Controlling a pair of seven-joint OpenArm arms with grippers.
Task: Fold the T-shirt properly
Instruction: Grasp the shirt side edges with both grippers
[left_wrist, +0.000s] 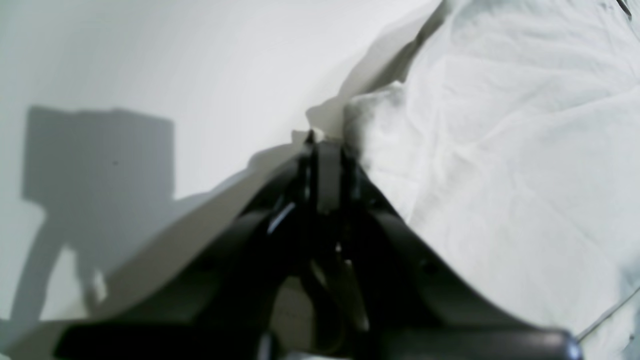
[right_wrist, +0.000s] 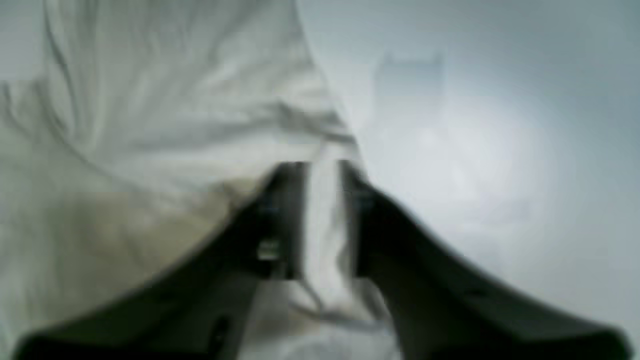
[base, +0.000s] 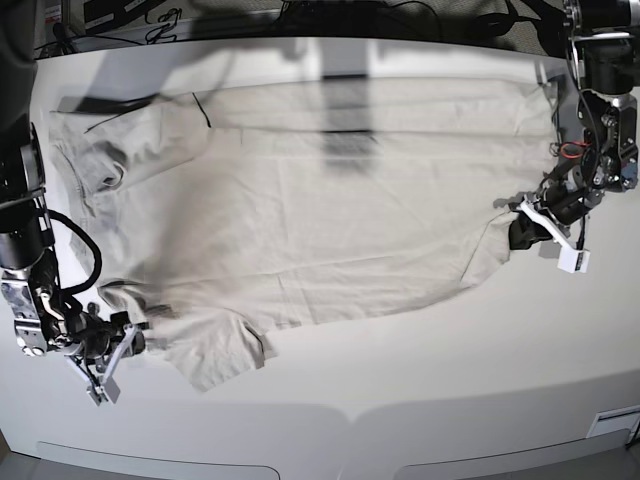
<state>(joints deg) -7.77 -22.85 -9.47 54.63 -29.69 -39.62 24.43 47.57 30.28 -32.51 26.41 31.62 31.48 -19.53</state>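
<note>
Fabric of the T-shirt (base: 330, 200) was pinched by the left gripper (base: 522, 222), clenched on an edge; the right gripper was opening. A first fold was judged under way; a synchronised lift-and-carry was called for next.

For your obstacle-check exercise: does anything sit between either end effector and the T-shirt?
Nothing visible does. The left end effector is already at the T-shirt's edge, and the right end effector has cloth between its fingers.

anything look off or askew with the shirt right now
Nothing is damaged. The T-shirt lies spread but wrinkled, its near edge slanting unevenly across the table. The right gripper has cloth between its jaws; the left gripper is at the opposite edge.
</note>
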